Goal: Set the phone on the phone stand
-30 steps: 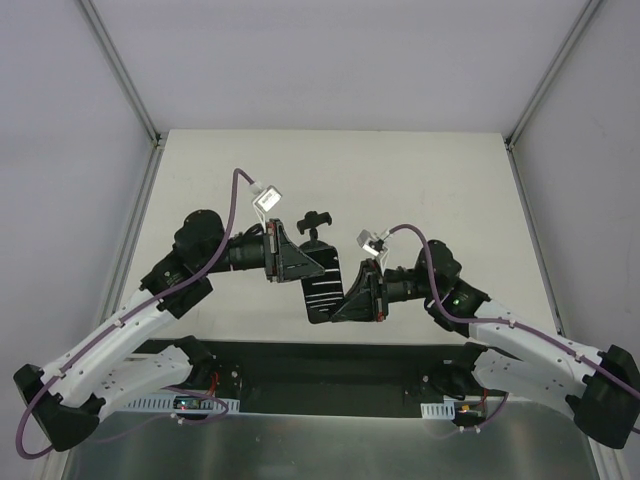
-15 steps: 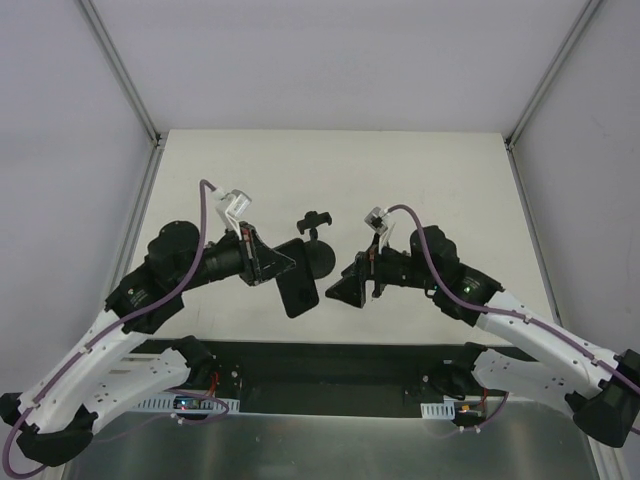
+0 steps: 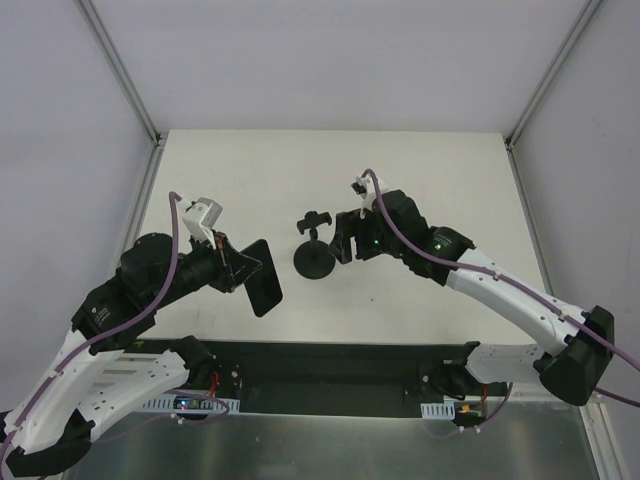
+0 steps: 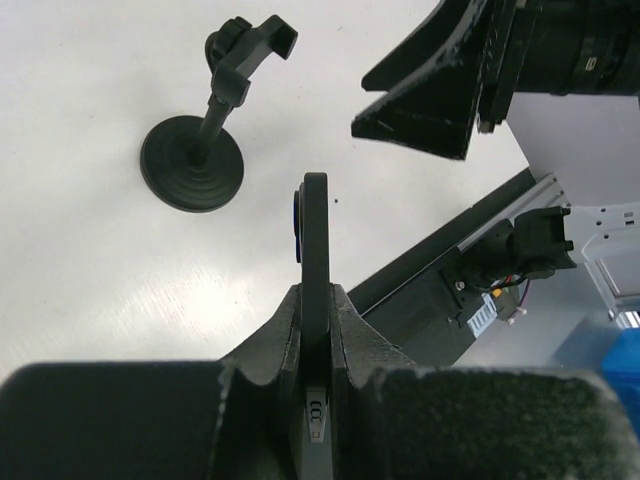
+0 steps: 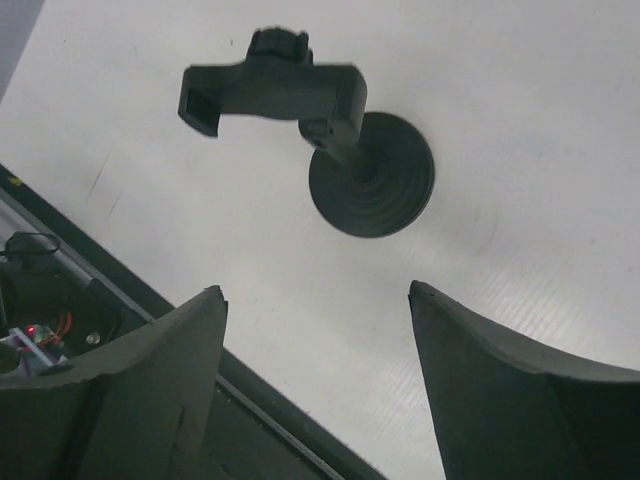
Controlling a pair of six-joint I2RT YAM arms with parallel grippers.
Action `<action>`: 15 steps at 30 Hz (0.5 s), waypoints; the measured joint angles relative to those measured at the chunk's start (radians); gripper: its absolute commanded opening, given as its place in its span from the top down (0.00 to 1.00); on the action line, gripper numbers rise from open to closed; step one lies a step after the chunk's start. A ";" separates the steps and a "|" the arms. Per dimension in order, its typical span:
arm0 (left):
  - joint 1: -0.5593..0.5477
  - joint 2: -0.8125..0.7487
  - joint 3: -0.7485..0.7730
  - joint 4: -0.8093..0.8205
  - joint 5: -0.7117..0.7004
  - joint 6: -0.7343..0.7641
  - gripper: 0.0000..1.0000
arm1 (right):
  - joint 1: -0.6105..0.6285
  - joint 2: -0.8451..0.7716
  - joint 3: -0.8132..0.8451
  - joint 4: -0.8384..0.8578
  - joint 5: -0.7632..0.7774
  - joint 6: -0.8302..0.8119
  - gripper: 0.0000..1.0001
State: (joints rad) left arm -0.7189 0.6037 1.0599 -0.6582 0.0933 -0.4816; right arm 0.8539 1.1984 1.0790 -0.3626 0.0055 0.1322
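The left gripper [image 3: 243, 268] is clamped tight on one end of the phone [image 3: 264, 279], which juts out edge-on, held clear of the desk toward its near edge, left of centre; the phone stand [image 3: 314, 246] sits upright mid-desk, cradle empty; the right gripper [image 3: 346, 238] hangs just beside it, fingers spread wide, holding nothing. To seat the phone well, I would square its flat back to the cradle, line its edges with the clamp arms and lower slowly; the right gripper could steady the base.
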 measured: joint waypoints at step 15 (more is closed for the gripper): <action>0.000 0.010 -0.029 -0.017 -0.087 -0.031 1.00 | 0.000 0.209 0.135 0.058 0.103 -0.101 0.63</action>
State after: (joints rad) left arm -0.7189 0.6136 1.0309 -0.6754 0.0059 -0.5129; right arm 0.8539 1.4075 1.2137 -0.3050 0.1089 0.0311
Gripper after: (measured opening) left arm 0.054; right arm 0.381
